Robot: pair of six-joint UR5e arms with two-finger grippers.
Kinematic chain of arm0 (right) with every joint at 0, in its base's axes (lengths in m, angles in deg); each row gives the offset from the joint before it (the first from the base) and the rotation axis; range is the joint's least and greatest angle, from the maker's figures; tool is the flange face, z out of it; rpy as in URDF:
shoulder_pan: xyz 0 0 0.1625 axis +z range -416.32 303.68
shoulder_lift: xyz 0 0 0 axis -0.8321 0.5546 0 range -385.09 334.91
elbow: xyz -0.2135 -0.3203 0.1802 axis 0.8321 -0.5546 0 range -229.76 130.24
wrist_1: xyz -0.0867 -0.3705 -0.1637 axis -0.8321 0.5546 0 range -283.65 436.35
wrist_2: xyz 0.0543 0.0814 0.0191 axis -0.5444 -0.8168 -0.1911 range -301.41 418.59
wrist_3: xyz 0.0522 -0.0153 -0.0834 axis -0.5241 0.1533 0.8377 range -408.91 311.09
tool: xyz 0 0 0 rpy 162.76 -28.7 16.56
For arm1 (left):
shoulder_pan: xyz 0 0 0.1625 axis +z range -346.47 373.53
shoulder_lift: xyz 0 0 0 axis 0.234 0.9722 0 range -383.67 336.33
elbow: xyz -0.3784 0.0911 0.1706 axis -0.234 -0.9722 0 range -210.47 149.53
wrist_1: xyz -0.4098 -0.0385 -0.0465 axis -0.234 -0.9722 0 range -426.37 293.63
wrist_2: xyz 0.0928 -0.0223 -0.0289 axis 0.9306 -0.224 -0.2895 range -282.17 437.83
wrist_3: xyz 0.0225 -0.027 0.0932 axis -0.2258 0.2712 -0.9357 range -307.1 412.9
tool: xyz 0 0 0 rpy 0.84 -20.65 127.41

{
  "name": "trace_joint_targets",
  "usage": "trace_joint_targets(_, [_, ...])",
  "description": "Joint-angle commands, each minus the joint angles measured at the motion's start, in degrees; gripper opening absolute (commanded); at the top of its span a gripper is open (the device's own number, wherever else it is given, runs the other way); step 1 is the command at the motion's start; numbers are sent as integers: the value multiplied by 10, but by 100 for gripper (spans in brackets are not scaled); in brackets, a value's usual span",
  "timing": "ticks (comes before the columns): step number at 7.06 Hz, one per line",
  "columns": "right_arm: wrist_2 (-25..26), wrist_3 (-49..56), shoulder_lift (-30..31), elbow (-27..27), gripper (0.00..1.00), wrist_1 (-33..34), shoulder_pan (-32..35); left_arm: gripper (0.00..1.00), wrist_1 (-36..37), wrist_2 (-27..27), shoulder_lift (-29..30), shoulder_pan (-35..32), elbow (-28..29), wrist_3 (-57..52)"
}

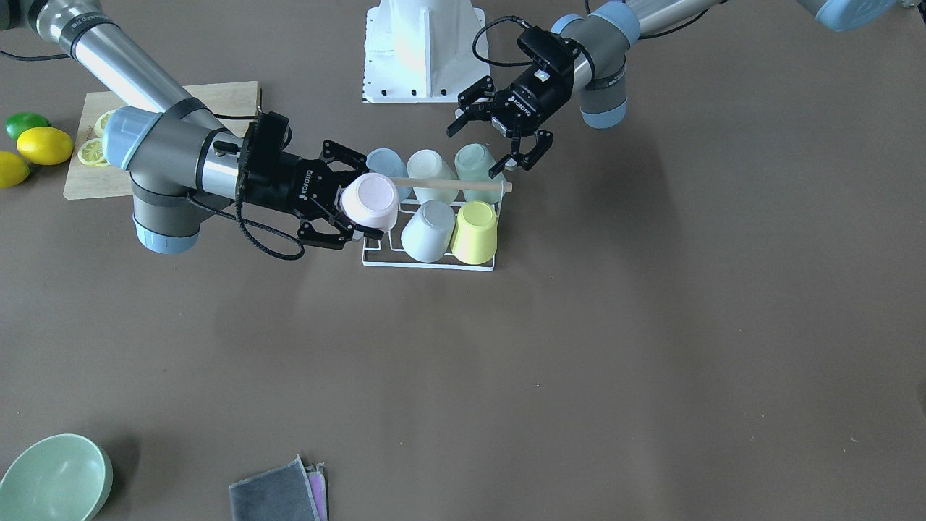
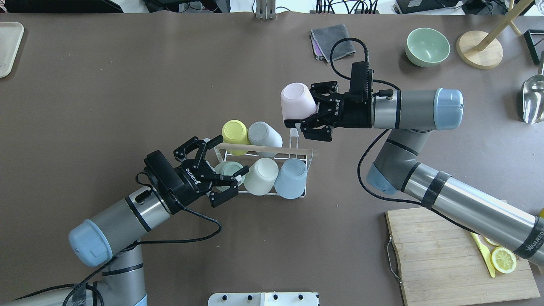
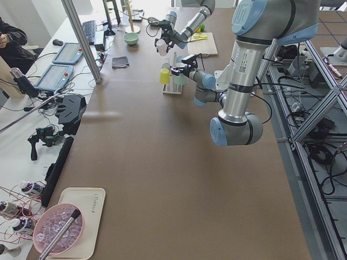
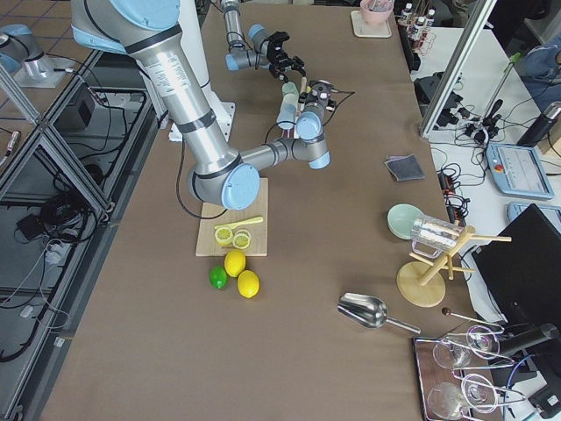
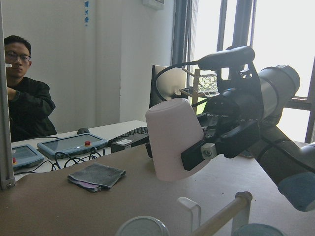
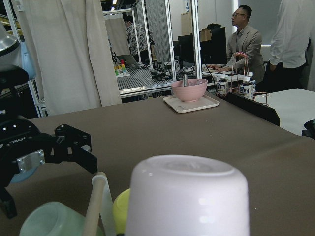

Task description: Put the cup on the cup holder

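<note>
Pink cup (image 2: 297, 101), upside down, is pinched in the right gripper (image 2: 304, 106) above a vacant corner of the cup holder (image 2: 276, 149). The left gripper (image 2: 229, 162) hovers with jaws spread beside the mint cup (image 2: 224, 173).

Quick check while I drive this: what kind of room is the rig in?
Most likely a robotics lab, not a kitchen. Tablet-like control pendants lie on a side bench, an aluminium post stands at the table edge, and a person sits watching nearby.
</note>
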Motion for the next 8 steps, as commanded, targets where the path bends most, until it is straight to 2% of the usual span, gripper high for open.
trace_joint_targets(1, [-24, 23, -1, -5, 0, 13, -2, 97, -32, 0, -1, 4, 14, -15])
trace_joint_targets(4, [-27, 32, -1, -9, 0, 13, -8, 98, -30, -4, -2, -28, -2, -15])
trace_joint_targets(5, [-28, 34, -1, -10, 0, 13, -8, 98, -4, -3, 0, -45, -7, -13])
trace_joint_targets(8, [-36, 32, -3, -11, 0, 14, -13, 98, 102, -6, -2, -158, -10, -11])
